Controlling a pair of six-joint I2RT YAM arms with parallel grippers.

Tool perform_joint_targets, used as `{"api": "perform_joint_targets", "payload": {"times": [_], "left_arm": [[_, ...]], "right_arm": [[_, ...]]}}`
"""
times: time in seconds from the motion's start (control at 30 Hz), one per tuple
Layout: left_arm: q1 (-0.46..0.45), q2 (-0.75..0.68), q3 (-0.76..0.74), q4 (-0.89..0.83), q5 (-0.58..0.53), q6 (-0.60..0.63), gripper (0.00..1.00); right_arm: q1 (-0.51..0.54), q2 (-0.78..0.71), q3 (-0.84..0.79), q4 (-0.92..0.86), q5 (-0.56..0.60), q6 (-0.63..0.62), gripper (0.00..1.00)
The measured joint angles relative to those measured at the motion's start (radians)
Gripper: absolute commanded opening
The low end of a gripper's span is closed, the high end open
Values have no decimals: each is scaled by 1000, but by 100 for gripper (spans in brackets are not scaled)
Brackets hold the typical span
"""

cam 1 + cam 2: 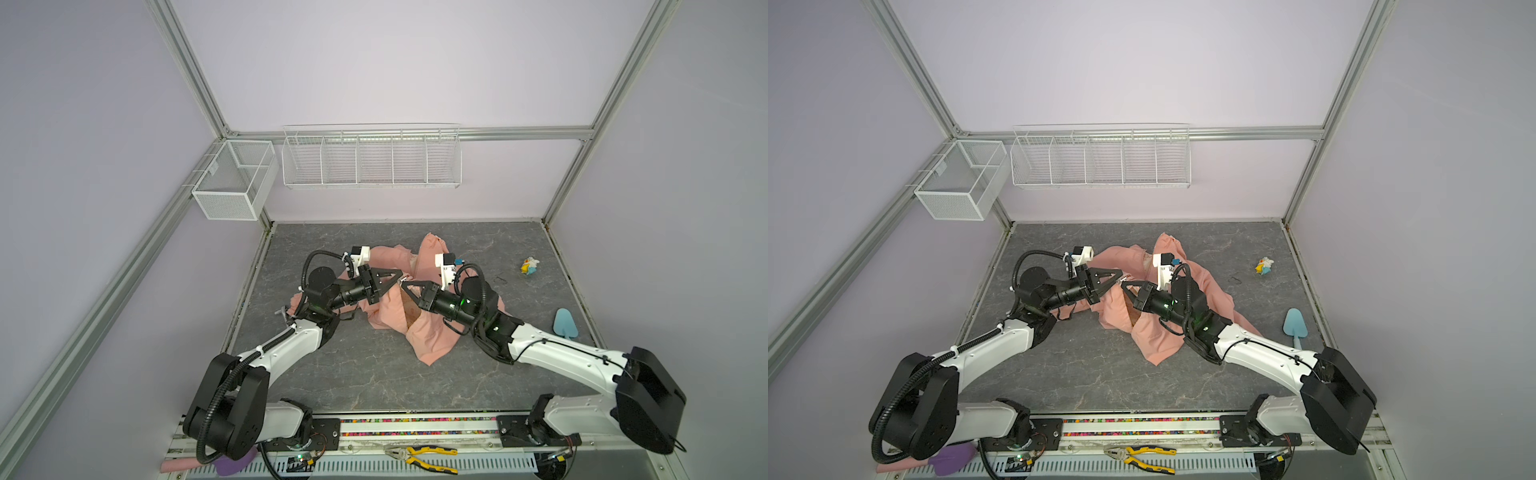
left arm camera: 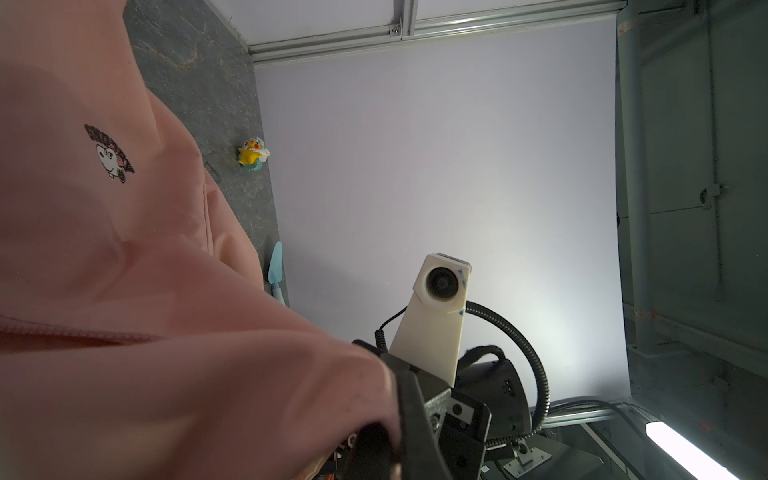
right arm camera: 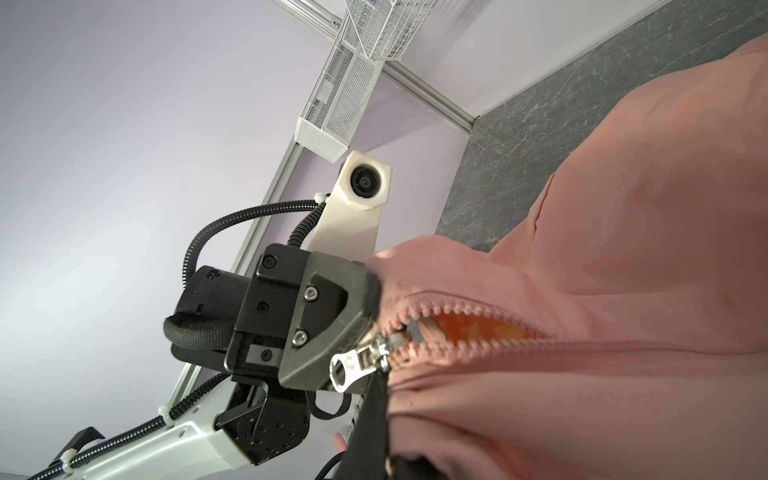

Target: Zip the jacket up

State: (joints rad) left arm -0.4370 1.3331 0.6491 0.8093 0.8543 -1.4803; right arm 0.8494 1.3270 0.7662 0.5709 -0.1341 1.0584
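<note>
The table (image 1: 374, 374) carries the jacket (image 1: 390, 320), bunched at its middle, with one corner of the front lifted off the surface between the two arms. The grippers meet there tip to tip. The left gripper (image 1: 400, 275) is clamped on the fabric edge at the foot of the zipper (image 3: 519, 336), and the right gripper (image 1: 403, 285) is clenched too, apparently pinching the hem just beside it. In the right wrist view the teeth (image 3: 457, 309) part beyond the slider (image 3: 386, 347), showing an orange gap, so the zipper looks started but barely run. To do this step well, one gripper should probably anchor the hem taut. The other would re-grip the silver pull tab (image 3: 347, 370), which hangs free, and draw it straight along the teeth, with loose folds kept out of the slider's path.
</note>
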Motion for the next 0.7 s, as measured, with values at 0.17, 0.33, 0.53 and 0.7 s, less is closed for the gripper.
{"api": "perform_joint_targets", "payload": {"times": [0.17,0.33,0.53,0.7], "left_arm": [[12,0,0,0,-16,0,0],[19,0,0,2,-31,0,0],[19,7,0,35,-35,-2,0],[19,17,-1,66,-36,-9,0]], "right_arm": [[9,49,0,79,13,38,6],[17,81,0,139,22,68,6],[25,85,0,170,31,87,6],[26,93,3,182,38,94,6]]}}
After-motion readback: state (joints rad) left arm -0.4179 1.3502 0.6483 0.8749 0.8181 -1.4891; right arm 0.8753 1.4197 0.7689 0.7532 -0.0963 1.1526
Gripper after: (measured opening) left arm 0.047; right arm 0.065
